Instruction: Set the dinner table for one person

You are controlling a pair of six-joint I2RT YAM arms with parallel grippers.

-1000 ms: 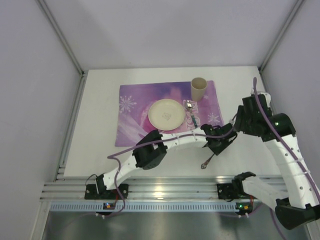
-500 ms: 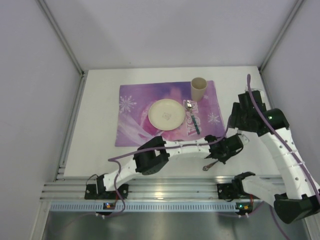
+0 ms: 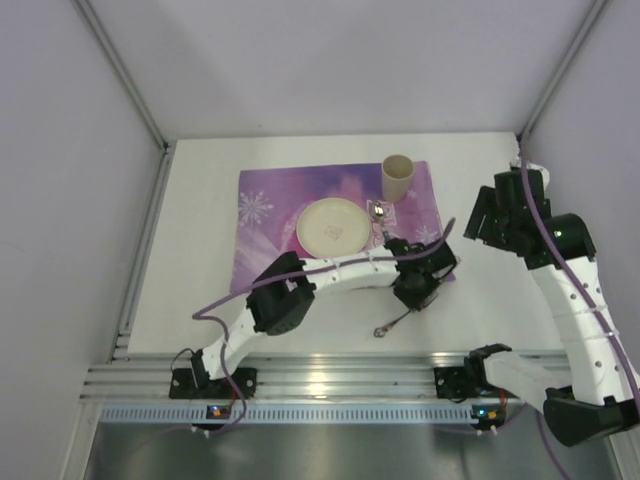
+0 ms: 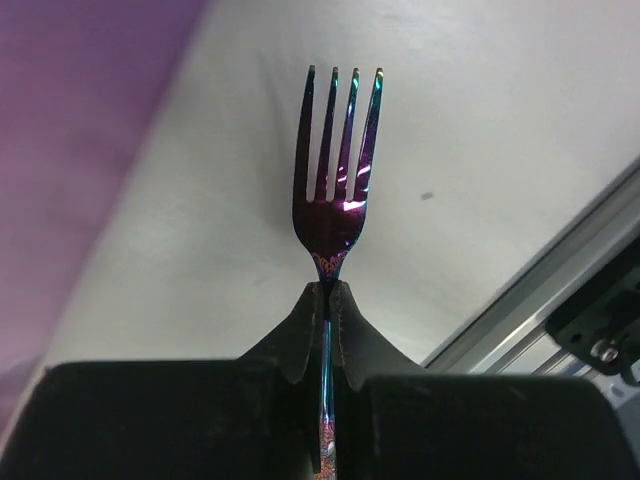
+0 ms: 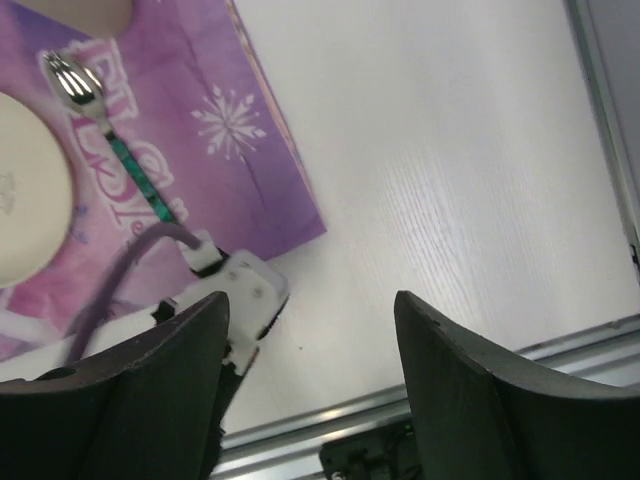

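Left hand [image 4: 328,300] is clamped tight on the fork [image 4: 338,170], pinching the handle just below the neck, with four iridescent tines pointing out ahead. From above, the fork sticks out of the hand toward the near rail, over bare white table [image 3: 195,260] (whether the tines touch the surface, I can't tell). The table spreads under everything, wall to wall, with a ribbed aluminium rail along its near edge. Toward the back lies the purple placemat [image 3: 270,215]. It carries a cream plate [image 3: 333,228] in the middle, a beige cup [image 3: 398,177] upright at its far right corner, and a green-handled spoon [image 3: 379,212] just right of the plate. Right hand [image 5: 310,305] hangs above the table's right side, fingers spread wide, nothing between them.
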